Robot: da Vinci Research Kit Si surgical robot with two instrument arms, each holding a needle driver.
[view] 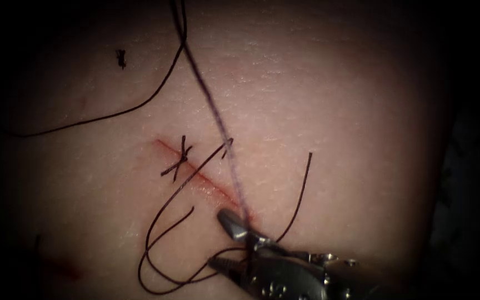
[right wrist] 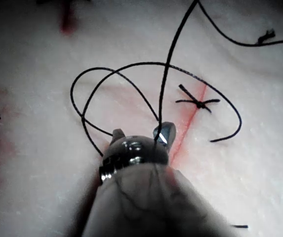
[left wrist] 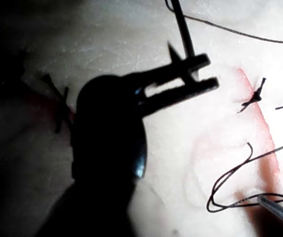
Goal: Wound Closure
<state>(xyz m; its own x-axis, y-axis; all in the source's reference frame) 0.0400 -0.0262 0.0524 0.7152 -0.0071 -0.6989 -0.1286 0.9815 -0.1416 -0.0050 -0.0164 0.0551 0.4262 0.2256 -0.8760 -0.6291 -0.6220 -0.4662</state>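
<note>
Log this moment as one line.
left tool: at taut thread, grip unclear | right tool: open, astride thread, lower end of cut, holds nothing | knot on cut

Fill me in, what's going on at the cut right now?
The right arm's pincer sits open at the lower right end of the red cut in the pale pork-belly tissue, holding nothing. A dark purple thread runs taut from around its jaws up to the left arm's pincer. One tied dark knot already crosses the cut, and loose dark thread loops lie left of it.
</note>
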